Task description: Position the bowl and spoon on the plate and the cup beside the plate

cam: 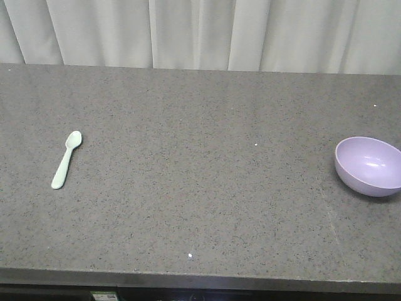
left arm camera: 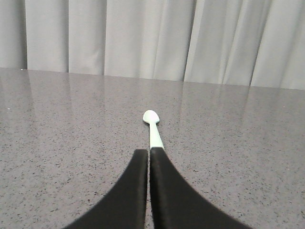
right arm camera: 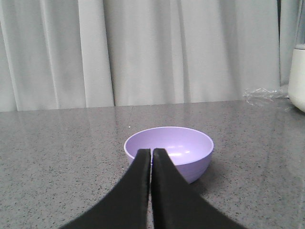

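Note:
The pale mint-green spoon (cam: pixel 66 160) lies flat on the left part of the grey counter, its scoop end pointing away. The lilac bowl (cam: pixel 368 165) stands upright at the far right, cut by the frame edge. Neither gripper shows in the front view. In the left wrist view my left gripper (left arm camera: pixel 149 150) is shut, and the spoon (left arm camera: pixel 152 122) lies straight ahead with its handle end hidden behind the fingertips. In the right wrist view my right gripper (right arm camera: pixel 151 150) is shut with nothing in it, and the bowl (right arm camera: pixel 181 145) stands just beyond its tips. The plate and the cup are out of view.
A pale curtain (cam: pixel 200 31) hangs behind the speckled grey counter (cam: pixel 200 207), whose front edge runs along the bottom. In the right wrist view a white container (right arm camera: pixel 298 71) and crumpled clear plastic (right arm camera: pixel 261 93) sit at the far right.

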Robot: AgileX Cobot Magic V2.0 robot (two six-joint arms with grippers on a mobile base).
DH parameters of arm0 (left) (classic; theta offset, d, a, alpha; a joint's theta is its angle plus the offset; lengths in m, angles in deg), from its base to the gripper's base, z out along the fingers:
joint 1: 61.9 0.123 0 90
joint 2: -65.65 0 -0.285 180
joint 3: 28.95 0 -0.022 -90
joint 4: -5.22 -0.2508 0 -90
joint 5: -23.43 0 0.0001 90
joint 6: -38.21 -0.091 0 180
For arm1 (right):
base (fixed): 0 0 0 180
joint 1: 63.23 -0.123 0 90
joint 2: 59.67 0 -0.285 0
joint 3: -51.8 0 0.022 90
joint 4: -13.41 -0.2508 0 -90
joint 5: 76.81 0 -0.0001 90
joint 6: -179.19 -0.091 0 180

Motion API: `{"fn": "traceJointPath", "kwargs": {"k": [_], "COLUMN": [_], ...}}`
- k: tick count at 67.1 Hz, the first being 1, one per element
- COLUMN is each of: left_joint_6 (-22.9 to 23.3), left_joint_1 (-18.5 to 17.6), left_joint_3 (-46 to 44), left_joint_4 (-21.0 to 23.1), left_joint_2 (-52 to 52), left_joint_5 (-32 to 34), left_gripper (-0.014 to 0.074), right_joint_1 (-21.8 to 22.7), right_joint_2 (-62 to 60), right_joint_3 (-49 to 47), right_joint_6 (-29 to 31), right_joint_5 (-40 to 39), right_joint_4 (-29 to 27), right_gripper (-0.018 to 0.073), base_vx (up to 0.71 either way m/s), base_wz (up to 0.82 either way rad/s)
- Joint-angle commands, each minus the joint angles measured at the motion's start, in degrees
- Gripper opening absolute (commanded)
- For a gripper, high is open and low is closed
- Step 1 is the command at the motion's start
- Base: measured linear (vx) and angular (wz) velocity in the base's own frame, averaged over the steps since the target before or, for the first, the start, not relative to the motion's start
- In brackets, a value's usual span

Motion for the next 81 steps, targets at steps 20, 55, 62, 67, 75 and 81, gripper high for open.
{"fn": "traceJointPath", "kwargs": {"k": [20, 55, 62, 67, 75, 81], "left_joint_6": [0.4, 0.4, 0.4, 0.4, 0.4, 0.4], "left_joint_1": [-0.17, -0.17, -0.17, -0.17, -0.17, -0.17], "left_joint_3": [1.5, 1.5, 1.5, 1.5, 1.5, 1.5], "left_joint_4": [0.11, 0.11, 0.11, 0.11, 0.11, 0.11], "left_joint_2": [0.86, 0.86, 0.86, 0.86, 0.86, 0.86], "left_joint_5": [4.67, 4.67, 4.67, 4.67, 4.67, 4.67], "left_gripper": [-0.0006, -0.0006, -0.0006, -0.0006, -0.0006, -0.0006], "right_joint_1": [0.27, 0.27, 0.27, 0.27, 0.27, 0.27], "right_joint_2": [-0.52, -0.52, -0.52, -0.52, -0.52, -0.52], "right_joint_3": [0.47, 0.47, 0.47, 0.47, 0.47, 0.47], "right_joint_6": [0.53, 0.53, 0.53, 0.53, 0.53, 0.53], "right_joint_5": [-4.2, -4.2, -4.2, -4.2, -4.2, -4.2], "right_joint_4": [0.35, 0.35, 0.35, 0.35, 0.35, 0.35], "right_gripper": [-0.0001, -0.0001, -0.0001, -0.0001, -0.0001, -0.0001], "base_vx": [0.0, 0.0, 0.0, 0.0, 0.0, 0.0], "base_wz": [0.0, 0.0, 0.0, 0.0, 0.0, 0.0]}}
